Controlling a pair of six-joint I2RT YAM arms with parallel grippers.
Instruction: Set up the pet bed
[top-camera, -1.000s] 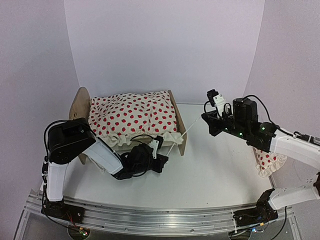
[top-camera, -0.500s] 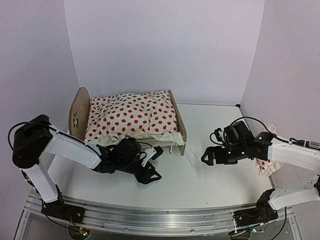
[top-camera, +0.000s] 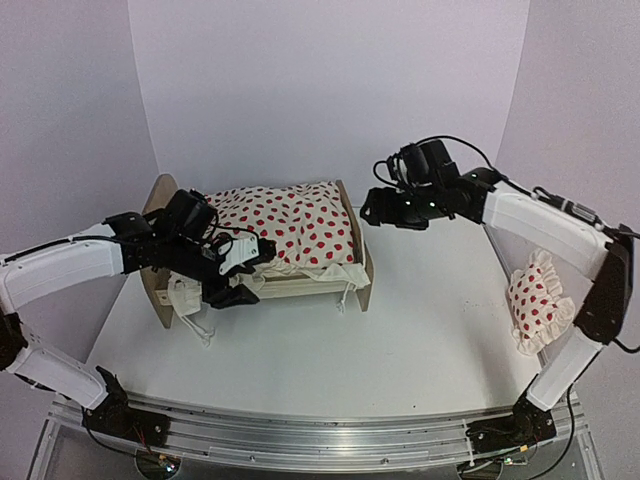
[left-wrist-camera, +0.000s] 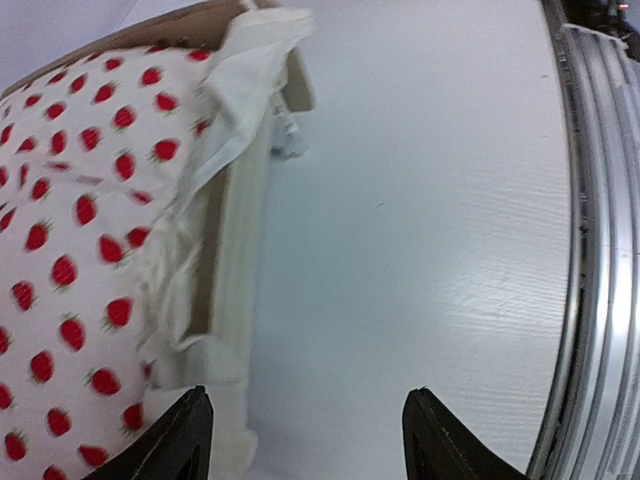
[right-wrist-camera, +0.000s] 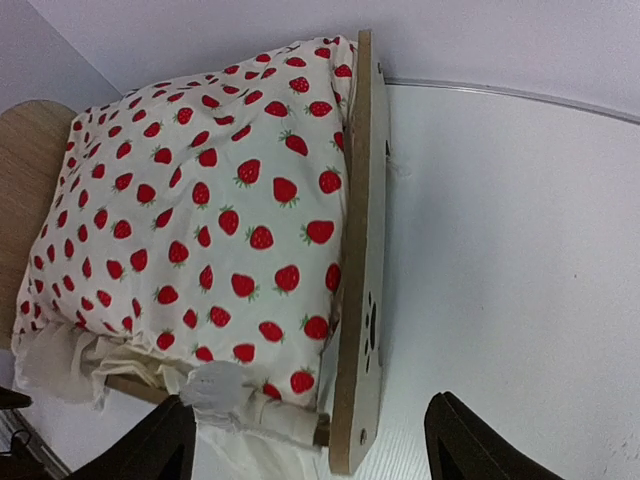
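Note:
The pet bed (top-camera: 357, 258) stands at the back left of the white table, its tall headboard (top-camera: 152, 215) on the left. A cream red-dotted duvet (top-camera: 285, 225) lies puffed over it, and white ruffle spills over the near rail by the headboard. My left gripper (top-camera: 236, 272) hangs open beside that near rail. In the left wrist view its fingers (left-wrist-camera: 188, 440) frame bare table, with the duvet (left-wrist-camera: 70, 200) to the left. My right gripper (top-camera: 385, 210) hovers open above the footboard end. The right wrist view looks down on the footboard (right-wrist-camera: 357, 250) and its paw-print cutout.
A small red-dotted ruffled pillow (top-camera: 538, 305) leans by the right wall, behind my right arm. An aluminium rail (top-camera: 300, 432) runs along the table's near edge. White walls close in the left, back and right sides.
Both grippers have opened. My left arm swung from the table in front of the bed to its near rail by the headboard. My right arm moved level to above the footboard.

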